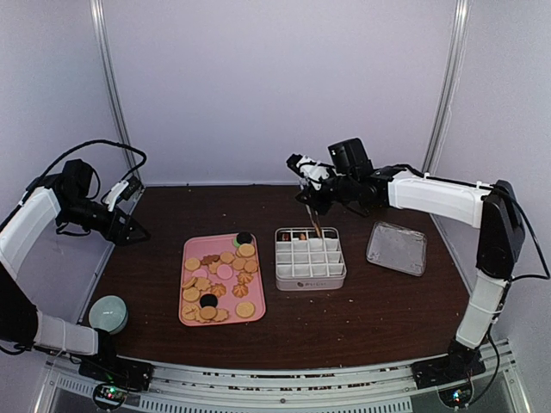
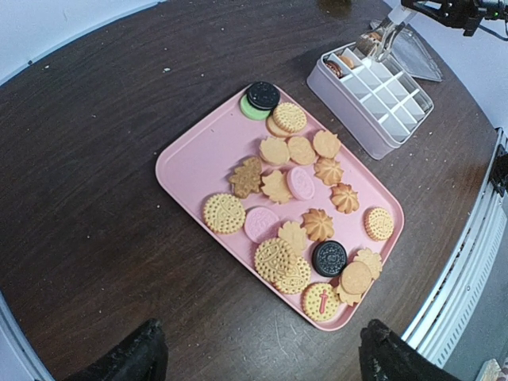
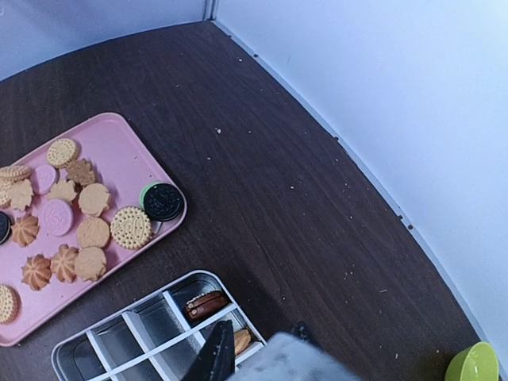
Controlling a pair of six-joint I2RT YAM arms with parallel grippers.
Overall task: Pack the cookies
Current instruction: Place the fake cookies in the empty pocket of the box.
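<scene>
left claw [image 1: 133,231]: raised, fingers spread wide, nothing between them. below it and to its right, a pink tray [image 2: 198,167] holds most of the cookies [image 2: 276,259]. next over, a white divided box [image 1: 310,277]. right claw [image 1: 312,200] hangs over its back row, closed on metal tongs [image 1: 315,222]; two cookies sit in the back cells beneath. clear lid [image 1: 396,248] lies below-right of that claw.

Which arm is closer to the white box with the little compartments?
Right. The right gripper hangs over the box, holding tongs that dip in. The left gripper is far off, beyond the tray.
</scene>
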